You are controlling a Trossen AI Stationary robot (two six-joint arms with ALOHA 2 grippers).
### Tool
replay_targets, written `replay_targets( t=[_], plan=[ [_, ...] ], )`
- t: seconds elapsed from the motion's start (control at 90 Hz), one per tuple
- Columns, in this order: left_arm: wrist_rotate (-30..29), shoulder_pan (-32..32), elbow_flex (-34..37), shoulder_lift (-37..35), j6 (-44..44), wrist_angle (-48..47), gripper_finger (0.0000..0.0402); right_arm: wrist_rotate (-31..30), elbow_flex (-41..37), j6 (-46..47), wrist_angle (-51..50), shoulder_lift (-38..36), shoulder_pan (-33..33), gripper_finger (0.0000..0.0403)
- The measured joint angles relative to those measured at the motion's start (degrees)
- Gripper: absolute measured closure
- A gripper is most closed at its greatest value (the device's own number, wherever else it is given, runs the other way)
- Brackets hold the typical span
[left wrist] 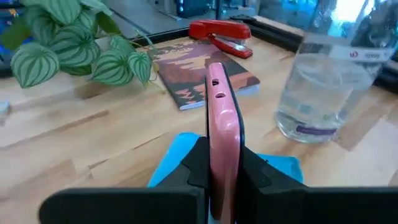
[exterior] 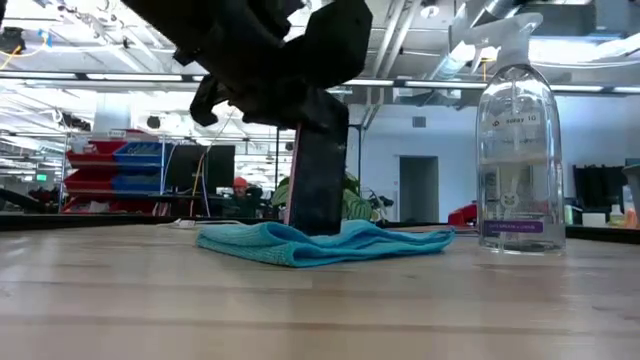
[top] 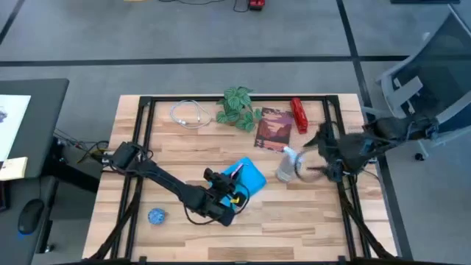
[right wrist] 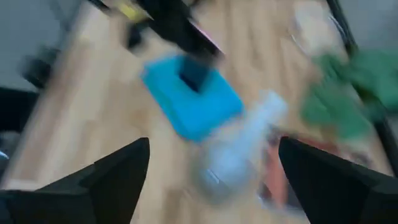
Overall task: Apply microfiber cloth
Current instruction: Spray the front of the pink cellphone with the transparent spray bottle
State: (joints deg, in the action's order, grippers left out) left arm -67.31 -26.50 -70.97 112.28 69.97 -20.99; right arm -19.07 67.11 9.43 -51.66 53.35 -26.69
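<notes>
Jaws of the left gripper clamped an upright pink-edged phone on the sky-blue microfiber cloth; a clear plastic spray bottle stood beside, before the right gripper, jaws apart.

The high view looks straight down on the whole counter; the low view sits at counter height, close to the microfiber cloth. Both wrist views share the spray bottle, at 3 o'clock of the cloth overhead

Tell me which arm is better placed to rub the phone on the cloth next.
The left. Its gripper is shut on the phone, standing upright on the blue cloth. The right gripper is open near the spray bottle.
</notes>
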Motion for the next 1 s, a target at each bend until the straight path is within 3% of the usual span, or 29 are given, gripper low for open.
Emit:
replay_targets(
  t=[0.2, 0.378, 0.522, 0.667, 0.789, 1.0],
  plan=[
    [-2.84, -0.87, 4.14, -0.05, 7.24, 1.46, 0.0391, -1.81, -2.46, -3.24, 20.35, 11.18, -7.23, 0.007],
    [-2.78, -1.75, 4.6, 0.03, 7.4, 1.71, 0.0391, -4.47, -2.54, 0.36, 27.93, 25.18, -8.51, 0.0077],
    [-3.28, -2.58, 4.66, 0.12, 7.28, 1.62, 0.0391, -5.88, -2.54, 9.58, 25.76, 33.41, -9.87, 0.0089],
    [-3.32, -2.64, 4.66, 0.19, 7.06, 1.55, 0.0391, -16.35, -2.56, 18.06, 19.71, 38.26, -10.9, 0.0105],
    [-3.39, -2.64, 4.7, 0.21, 7.04, 1.66, 0.0391, -21.57, -2.56, 24.97, 13.04, 41.01, -9.65, 0.0111],
    [-3.52, -2.64, 4.73, 0.28, 5.78, 2.75, 0.0391, -22.11, -3.81, 31.11, 2.24, 41.8, -7.26, 0.0112]
  ],
)
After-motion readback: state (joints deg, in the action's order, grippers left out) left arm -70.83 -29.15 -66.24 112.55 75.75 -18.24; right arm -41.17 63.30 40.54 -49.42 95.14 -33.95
